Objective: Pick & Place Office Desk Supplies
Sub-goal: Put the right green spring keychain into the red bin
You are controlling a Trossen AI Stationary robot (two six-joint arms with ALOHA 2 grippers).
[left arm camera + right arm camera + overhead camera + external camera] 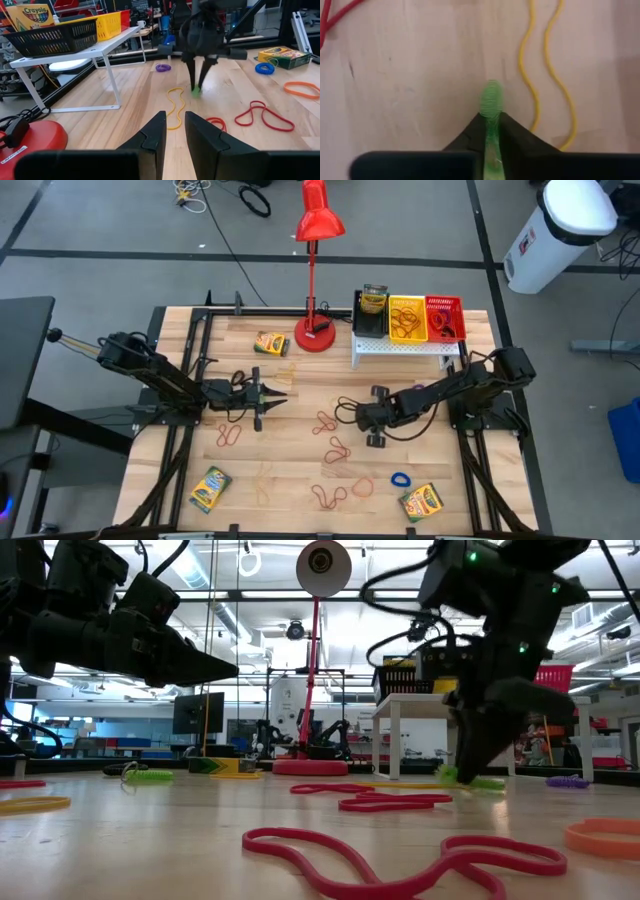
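The job looked well short of done. Three mesh bins sat side by side on a small white shelf (405, 347) at the far edge of the table (300, 490): the black bin (371, 315) held a crayon box, the yellow bin (407, 319) already held a tangle of rubber bands, and the red bin (444, 318) had something dark in it that could not be made out. Much was left on the wood: three crayon boxes, one near the lamp (271, 343) and two at the near corners (210, 488) (421, 502), plus red loops (333, 448), a blue band (400, 479), an orange one and thin yellow ones (545, 75). The right gripper (491, 131) was down at the table near its middle, fingers clenched on a green rubber band (491, 102), which lay pinched between the tips and touched the wood. The left gripper (173, 131) hung above the table to the left, holding nothing, its fingers (155, 137) a narrow gap apart. Lifting the green band to a bin seemed the step in hand.
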